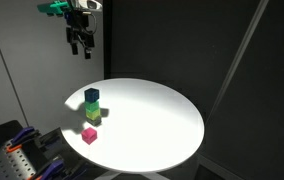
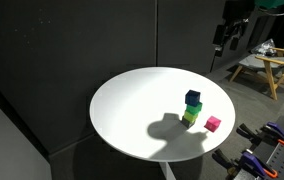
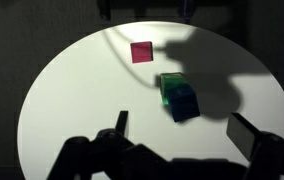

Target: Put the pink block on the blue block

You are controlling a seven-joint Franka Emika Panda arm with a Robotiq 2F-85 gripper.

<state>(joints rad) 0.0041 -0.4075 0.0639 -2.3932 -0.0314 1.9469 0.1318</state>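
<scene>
Pink block (image 1: 89,134) sits free; gripper (image 1: 79,50) hangs overhead, spread wide, empty.

A lab-like workshop: dark wall panels, spring clamps (image 2: 269,143), wooden armchair (image 2: 265,68)

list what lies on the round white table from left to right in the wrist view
pink block → stack of cubes topped by the blue block
</scene>
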